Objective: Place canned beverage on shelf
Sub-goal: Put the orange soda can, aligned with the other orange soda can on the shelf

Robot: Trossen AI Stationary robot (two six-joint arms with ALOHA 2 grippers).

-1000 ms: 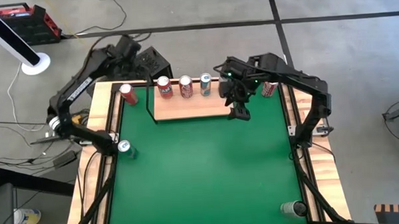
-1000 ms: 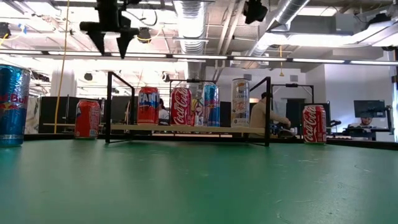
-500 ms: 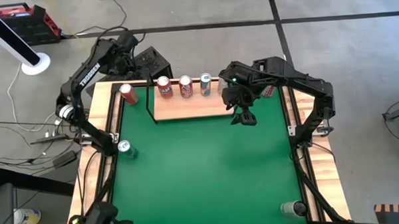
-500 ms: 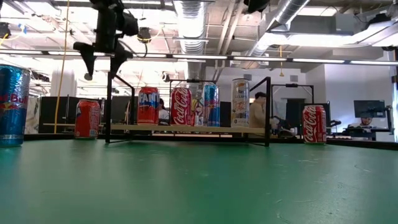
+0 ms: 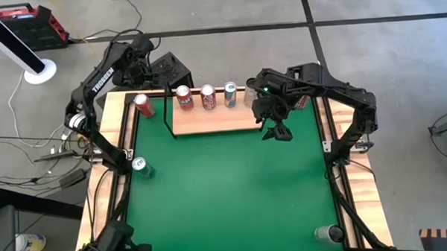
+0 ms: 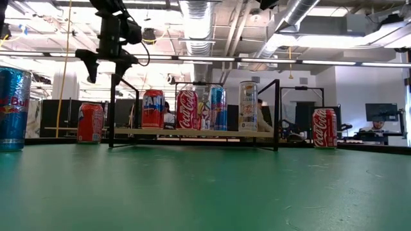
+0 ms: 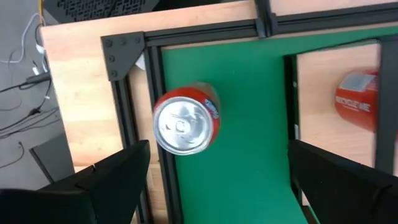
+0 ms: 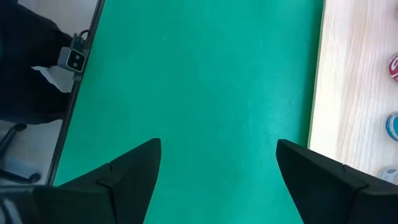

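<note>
The shelf (image 5: 212, 117), a light-wood board with a black rod frame, stands at the table's far edge. It carries several upright cans: a red one (image 6: 153, 109), a Coca-Cola can (image 6: 187, 109), a blue one (image 6: 217, 108) and a pale tall one (image 6: 248, 106). A red can (image 5: 143, 106) stands on the green table left of the shelf. My left gripper (image 6: 106, 67) hangs open high above this can (image 7: 186, 124), touching nothing. My right gripper (image 5: 277, 131) is open and empty above the table, just in front of the shelf's right end.
A blue can (image 5: 140, 166) stands near the table's left edge and shows large in the low view (image 6: 13, 109). A Coca-Cola can (image 5: 301, 100) stands right of the shelf. Another can (image 5: 328, 232) stands at the near right corner. The middle of the green table (image 5: 226, 192) is bare.
My right gripper has barely moved and stays just in front of the shelf's right end, still open. My left gripper has come down a little above the red can at the far left.
</note>
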